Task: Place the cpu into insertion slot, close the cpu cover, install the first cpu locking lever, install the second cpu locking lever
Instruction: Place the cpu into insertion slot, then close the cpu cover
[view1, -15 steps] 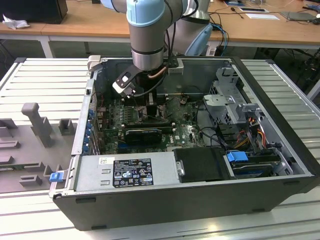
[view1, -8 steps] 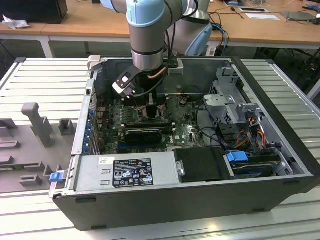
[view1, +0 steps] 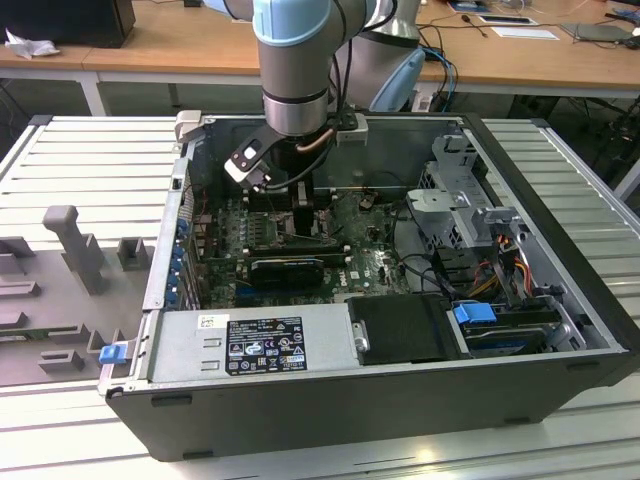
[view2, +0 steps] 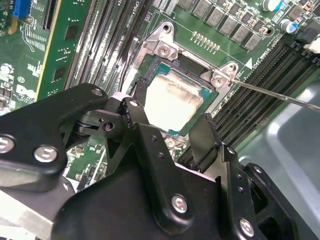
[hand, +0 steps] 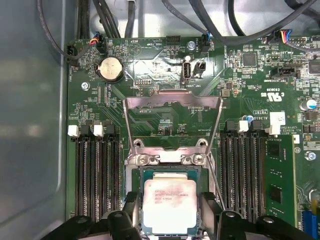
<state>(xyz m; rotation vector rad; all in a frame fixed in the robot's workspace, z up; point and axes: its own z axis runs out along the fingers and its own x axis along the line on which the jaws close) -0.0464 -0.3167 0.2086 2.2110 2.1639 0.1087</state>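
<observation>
In both wrist views the claw (view2: 170, 117) is nearest: matte black, angular links fastened with bright round screws (view2: 179, 203). Its two fingers (hand: 132, 207) are spread wide, one at each side of the cpu (hand: 170, 202); whether they touch its edges cannot be told.

The cpu lies flat in the slot (view2: 172, 65). It is a small square with a pale silvery-beige metal top, dull and a little smeared, with faint print on it and a thin teal edge around it. The slot is a dark square well with a metal rim and two screwed silver brackets (hand: 145, 159) along one side.

Past those brackets the cover (hand: 172, 100) is swung open. It is a thin silvery frame with a cut-out middle through which the green board (hand: 150, 60) shows. A thin wire lever (view2: 280, 95) slants away from one bracket.

Long black memory slots (hand: 97, 175) flank the slot. Farther off are a round silver coin cell (hand: 111, 69) and dark cables (hand: 200, 15).

In the exterior view the grey and pale-blue arm (view1: 295, 60) hangs at the upper middle of the frame, reaching into an open dark case (view1: 350, 420). The case sits on a ribbed grey metal worktop (view1: 90, 170).
</observation>
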